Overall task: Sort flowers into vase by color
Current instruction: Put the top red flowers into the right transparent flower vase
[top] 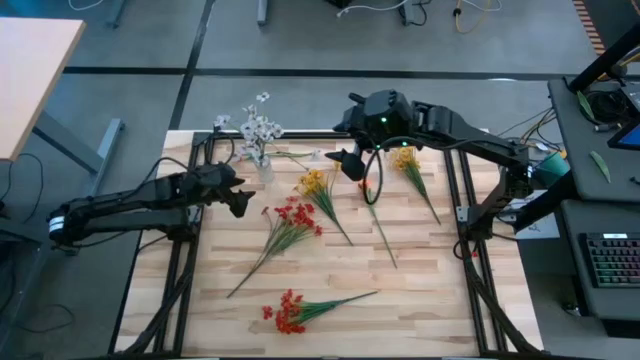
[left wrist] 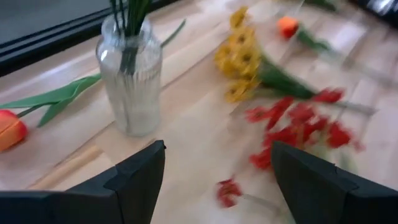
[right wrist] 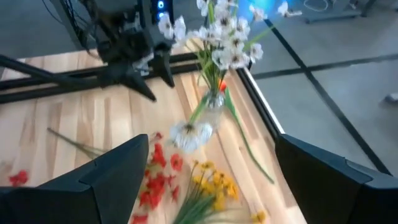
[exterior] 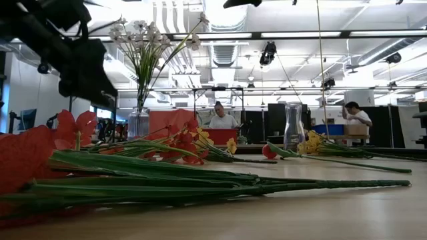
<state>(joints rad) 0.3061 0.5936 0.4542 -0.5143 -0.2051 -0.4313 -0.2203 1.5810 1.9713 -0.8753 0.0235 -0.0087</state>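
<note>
Nearest me at six o'clock a red spray [top: 290, 312] lies on the tabletop [top: 420, 300]. Further in, red [top: 292, 218] and yellow flowers [top: 316, 185] wait loose. Left gripper [top: 240, 203] and right gripper [top: 352, 165] hover, fingers apart, empty. White blossoms already fill the vase [top: 263, 165] at eleven. Next pick probably needs a descent; the middle offers room, the vase crowds the far edge.

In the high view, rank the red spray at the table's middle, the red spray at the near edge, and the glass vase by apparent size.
1. Red spray at the table's middle, longest.
2. Red spray at the near edge, noticeably shorter.
3. Glass vase, smallest, not counting the white flowers in it.
</note>
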